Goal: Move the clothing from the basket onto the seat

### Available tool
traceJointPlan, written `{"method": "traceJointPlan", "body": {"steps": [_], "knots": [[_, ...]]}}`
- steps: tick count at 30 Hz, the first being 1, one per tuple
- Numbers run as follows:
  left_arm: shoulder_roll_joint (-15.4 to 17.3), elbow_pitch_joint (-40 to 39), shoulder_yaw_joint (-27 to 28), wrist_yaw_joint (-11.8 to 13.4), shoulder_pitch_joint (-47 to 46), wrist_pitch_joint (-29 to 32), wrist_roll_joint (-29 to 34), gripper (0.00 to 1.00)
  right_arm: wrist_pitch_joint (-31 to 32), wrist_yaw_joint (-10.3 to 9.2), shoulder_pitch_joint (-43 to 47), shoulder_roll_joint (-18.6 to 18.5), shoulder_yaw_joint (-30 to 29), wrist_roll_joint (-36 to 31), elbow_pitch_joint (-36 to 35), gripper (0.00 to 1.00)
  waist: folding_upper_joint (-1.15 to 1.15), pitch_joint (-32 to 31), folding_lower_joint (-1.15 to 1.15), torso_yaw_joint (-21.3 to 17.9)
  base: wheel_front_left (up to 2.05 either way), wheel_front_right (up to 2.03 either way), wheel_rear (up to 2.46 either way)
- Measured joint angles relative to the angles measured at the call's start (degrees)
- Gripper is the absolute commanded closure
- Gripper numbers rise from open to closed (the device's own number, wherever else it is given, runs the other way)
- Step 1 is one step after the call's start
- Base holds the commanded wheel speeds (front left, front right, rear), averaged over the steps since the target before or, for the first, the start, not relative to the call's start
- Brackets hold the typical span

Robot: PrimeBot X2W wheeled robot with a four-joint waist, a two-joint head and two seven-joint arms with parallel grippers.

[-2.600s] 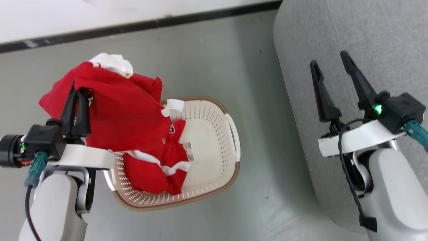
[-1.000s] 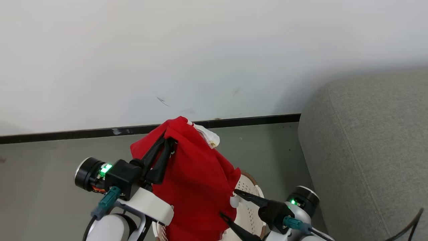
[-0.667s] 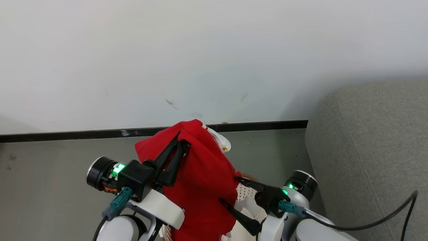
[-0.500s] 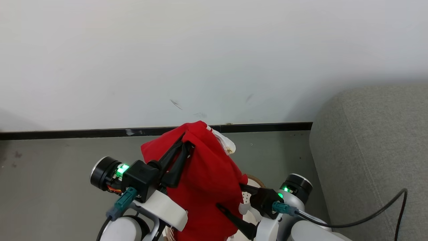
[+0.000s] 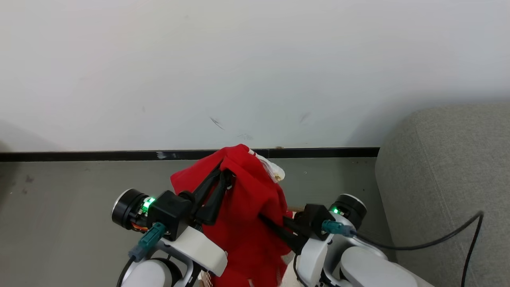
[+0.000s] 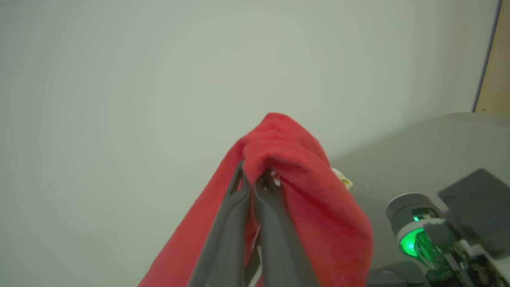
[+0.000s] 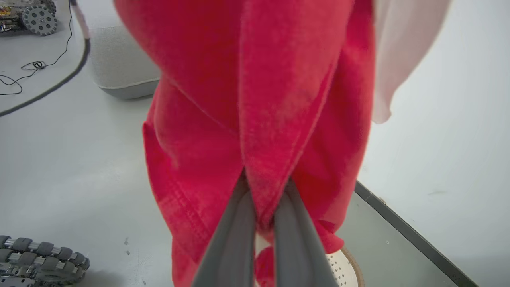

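Note:
The red clothing (image 5: 247,227) hangs lifted in the air before the wall, a white panel (image 5: 274,170) showing at its top. My left gripper (image 5: 224,174) is shut on its upper fold; the left wrist view shows both fingers pinching the red cloth (image 6: 303,167). My right gripper (image 5: 267,221) is shut on the garment's right side, and in the right wrist view a red fold (image 7: 255,119) is squeezed between its fingers. A piece of the cream basket (image 7: 344,269) with its brown rim shows below the cloth. The grey seat (image 5: 438,179) stands to the right.
A white wall with a black baseboard (image 5: 99,155) is close ahead, above grey floor (image 5: 59,227). A black cable (image 5: 438,241) runs across the seat's edge. In the right wrist view a tracked wheel (image 7: 40,259) and loose wires (image 7: 24,67) lie on the floor.
My right gripper, open around the garment's right edge before, has shut on it. The left gripper keeps its hold. The camera has tilted up since the first frame.

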Motion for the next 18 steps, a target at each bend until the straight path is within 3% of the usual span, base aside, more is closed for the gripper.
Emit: {"method": "traceJointPlan", "body": {"steps": [8,9,11,12,13,18], "knots": [[-0.33,3.19,1.14,0.93,2.09,-0.85,-0.93,1.00,0.00,0.00,3.24,-2.72,-10.65,2.36,-4.33,1.00,0.00,0.06,0.00,-1.28,0.00,0.00,0.00],[-0.38,3.63,1.16,0.96,2.30,-1.07,-0.94,0.86,0.00,0.00,3.61,-3.04,-12.33,2.61,-5.17,1.00,0.00,0.06,0.00,-1.51,0.00,0.00,0.00],[-0.51,4.39,1.20,0.96,2.41,-1.62,-1.35,0.48,0.00,0.00,3.94,-3.63,-15.97,2.60,-6.73,1.00,0.00,0.06,0.00,-2.00,0.00,0.00,0.00],[-0.59,4.76,1.16,0.96,2.42,-1.98,-1.47,0.06,0.00,0.00,4.15,-3.93,-17.85,2.57,-7.57,1.00,0.00,0.05,0.00,-2.26,0.00,0.00,0.00],[-0.67,5.05,1.05,0.96,2.42,-2.23,-1.47,0.00,0.00,0.00,4.43,-4.30,-19.69,2.46,-8.22,1.00,0.00,0.05,0.00,-2.54,0.00,0.00,0.00],[-0.89,6.01,0.41,0.87,2.48,-3.86,-1.93,0.00,0.00,0.00,5.98,-6.31,-27.95,0.40,-10.63,1.00,0.00,0.03,0.00,-4.06,0.00,0.00,0.00]]}}
